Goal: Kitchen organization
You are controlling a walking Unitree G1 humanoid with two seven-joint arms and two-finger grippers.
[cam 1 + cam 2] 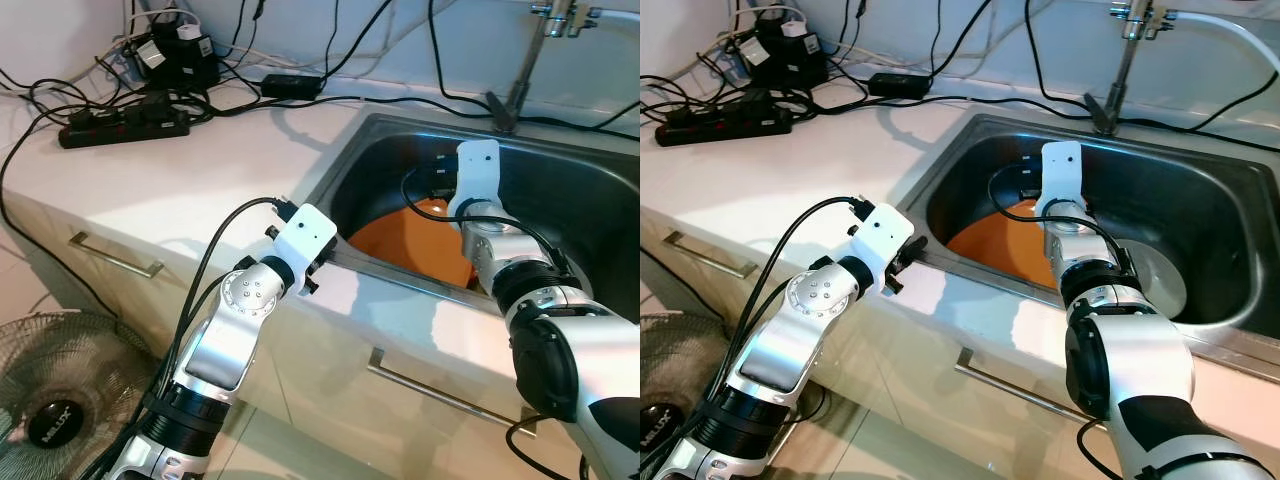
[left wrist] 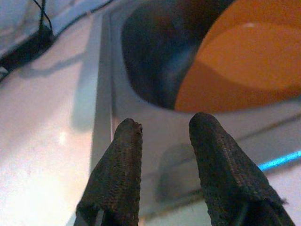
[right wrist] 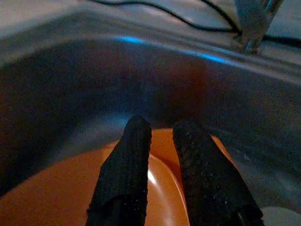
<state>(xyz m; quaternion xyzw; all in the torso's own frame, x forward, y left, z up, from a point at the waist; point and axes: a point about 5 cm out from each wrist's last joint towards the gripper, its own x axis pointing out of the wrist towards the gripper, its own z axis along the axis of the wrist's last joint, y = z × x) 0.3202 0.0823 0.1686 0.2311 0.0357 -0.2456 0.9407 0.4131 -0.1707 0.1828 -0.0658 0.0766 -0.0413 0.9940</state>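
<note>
**Inspector:** The scene is a kitchen: a pale desk (image 1: 150, 190) with a steel sink (image 1: 1200, 215) set into it, a tap (image 1: 1127, 60) behind, and a power strip (image 1: 125, 125) with tangled cables at the far left.

**Assistant:** And the item concerned?

**Inspector:** An orange plate (image 1: 1005, 250) lies tilted inside the sink, against its near wall. The right gripper (image 3: 162, 141) is down in the basin just over the plate's edge, fingers slightly apart, clamped on nothing. The left gripper (image 2: 162, 136) hovers over the sink's near rim, fingers apart and empty.

**Assistant:** Advice for the step?

**Inspector:** Judged as a reach for the plate. The fingers should straddle the raised rim squarely before closing; the glazed surface looks slippery, and the lift must clear the sink wall.
</note>
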